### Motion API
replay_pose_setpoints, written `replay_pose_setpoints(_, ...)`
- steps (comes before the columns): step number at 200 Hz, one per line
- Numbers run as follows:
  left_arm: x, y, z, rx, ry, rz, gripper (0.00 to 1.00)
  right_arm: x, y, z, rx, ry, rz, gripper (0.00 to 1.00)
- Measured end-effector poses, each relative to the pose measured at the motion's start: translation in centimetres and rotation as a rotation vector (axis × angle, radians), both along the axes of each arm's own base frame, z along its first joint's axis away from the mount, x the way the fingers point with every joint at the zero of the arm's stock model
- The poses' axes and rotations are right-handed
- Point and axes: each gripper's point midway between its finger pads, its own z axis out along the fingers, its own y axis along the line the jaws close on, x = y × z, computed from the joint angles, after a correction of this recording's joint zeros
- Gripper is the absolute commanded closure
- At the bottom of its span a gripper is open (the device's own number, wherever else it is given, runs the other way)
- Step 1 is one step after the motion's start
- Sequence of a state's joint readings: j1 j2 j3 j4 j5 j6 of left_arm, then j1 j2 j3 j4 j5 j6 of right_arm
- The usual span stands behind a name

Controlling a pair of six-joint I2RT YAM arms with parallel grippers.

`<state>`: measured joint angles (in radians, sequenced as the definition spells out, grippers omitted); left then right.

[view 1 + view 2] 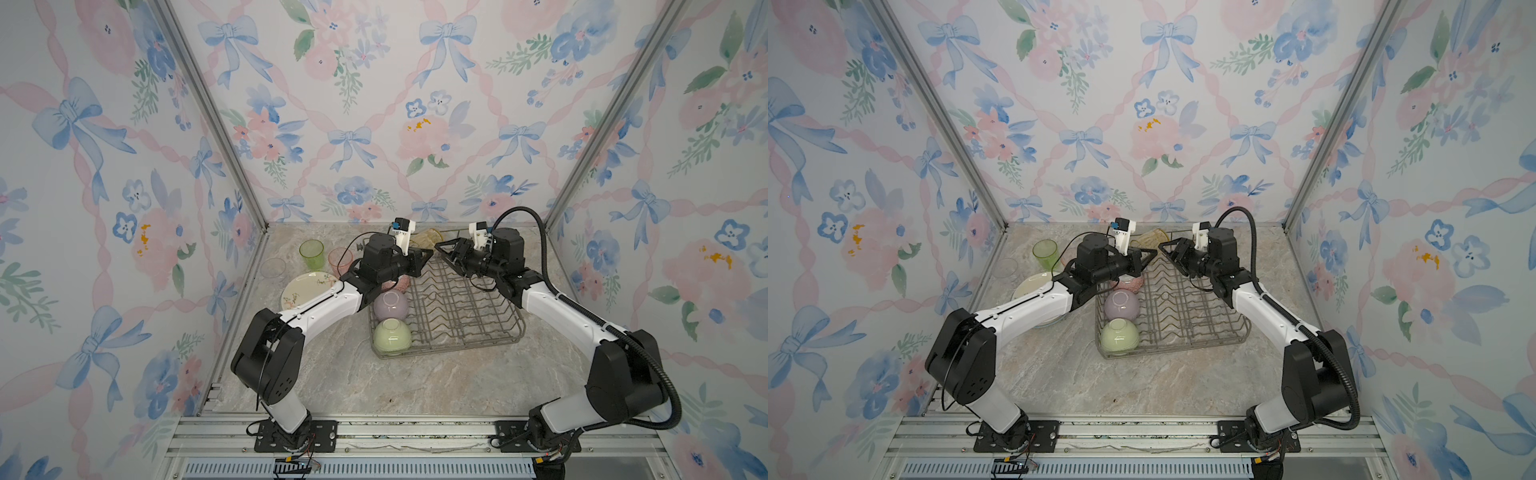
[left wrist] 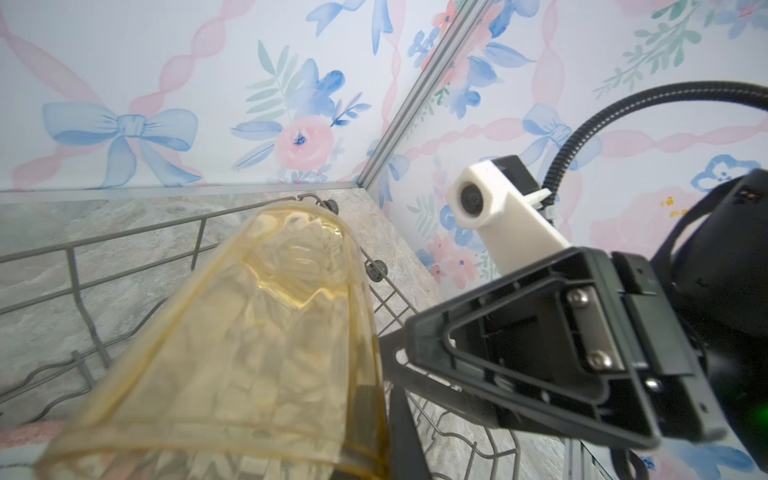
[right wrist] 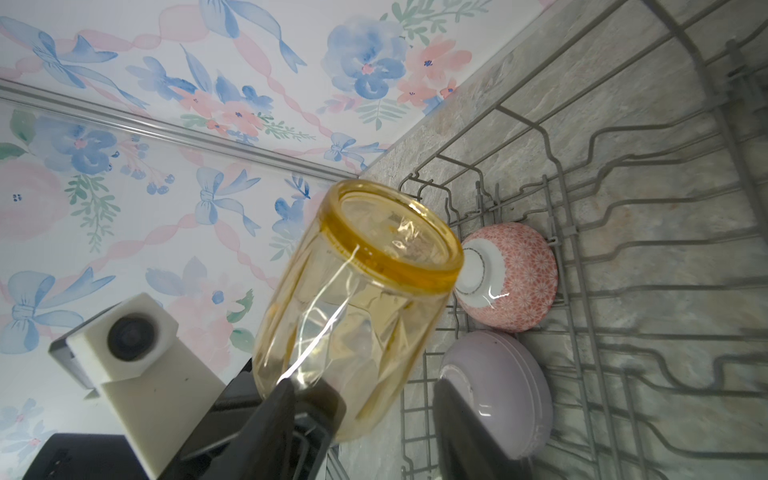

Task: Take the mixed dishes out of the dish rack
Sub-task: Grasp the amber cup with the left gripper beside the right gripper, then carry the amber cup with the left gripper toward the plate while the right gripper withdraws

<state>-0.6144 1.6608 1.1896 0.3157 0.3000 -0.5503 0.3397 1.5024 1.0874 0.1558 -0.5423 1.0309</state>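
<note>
I'd say the unloading is better than half done. A green tumbler [image 1: 311, 253], a pink tumbler [image 1: 338, 259] and a clear tumbler [image 1: 273, 268] stand on the surface [image 1: 395, 386] at the far left. A cream floral plate [image 1: 305, 291] lies near them, left of the dish rack [image 1: 457, 307]. The amber tumbler [image 3: 357, 316] hangs tilted, base up, over the rack's far edge. The left end effector [image 1: 428, 255] is pinched shut on its wall near the mouth. The right end effector [image 1: 442, 254] sits just beside it, jaws apart and empty as far as I can see. Left in the rack, upside down along its left side, are the pink bowl [image 3: 507, 276], lilac bowl [image 1: 390, 305] and green bowl [image 1: 391, 337]. The left arm [image 1: 324, 307] covers much of the plate, so I can't tell whether more plates lie beneath. From above it also hides most of the pink bowl.
</note>
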Motion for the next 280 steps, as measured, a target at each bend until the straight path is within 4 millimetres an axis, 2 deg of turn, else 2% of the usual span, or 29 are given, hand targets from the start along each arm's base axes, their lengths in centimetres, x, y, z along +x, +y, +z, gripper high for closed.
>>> replay_pose_setpoints(22,-0.5,0.1,-1.3,0.082,0.019,0.057,1.00,-0.7,-0.6,-0.4,-0.028,0.005,-0.003,0.18)
replay_pose_setpoints(61,-2.6,-0.6,-2.3,0.219,0.024,0.116,1.00,-1.9,-2.9,1.5,-0.089,-0.062,-0.048,0.12)
replay_pose_setpoints(87,-3.3,0.2,-2.8,0.305,0.035,0.175,1.00,-2.5,-4.1,2.3,-0.139,-0.101,-0.073,0.08)
replay_pose_setpoints(118,-4.0,1.3,-2.5,0.415,0.024,0.265,1.00,-3.4,-5.8,1.4,-0.253,-0.103,-0.104,0.05)
replay_pose_setpoints(161,-7.8,3.3,-1.0,0.570,-0.031,0.349,1.00,-5.0,-8.6,1.1,-0.397,-0.133,-0.154,0.03)
replay_pose_setpoints(189,-8.2,6.2,0.3,0.623,-0.031,0.438,1.00,-5.6,-9.4,0.6,-0.445,-0.140,-0.157,0.02)
replay_pose_setpoints(212,-7.9,9.0,0.6,0.657,0.001,0.506,1.00,-5.7,-9.7,-0.2,-0.473,-0.127,-0.149,0.01)
replay_pose_setpoints(258,-5.8,15.6,-1.1,0.727,0.157,0.628,1.00,-5.9,-11.1,-1.2,-0.519,-0.108,-0.153,0.00)
replay_pose_setpoints(280,-5.4,17.6,-2.3,0.737,0.233,0.635,1.00,-6.1,-12.1,-1.1,-0.532,-0.112,-0.171,0.00)
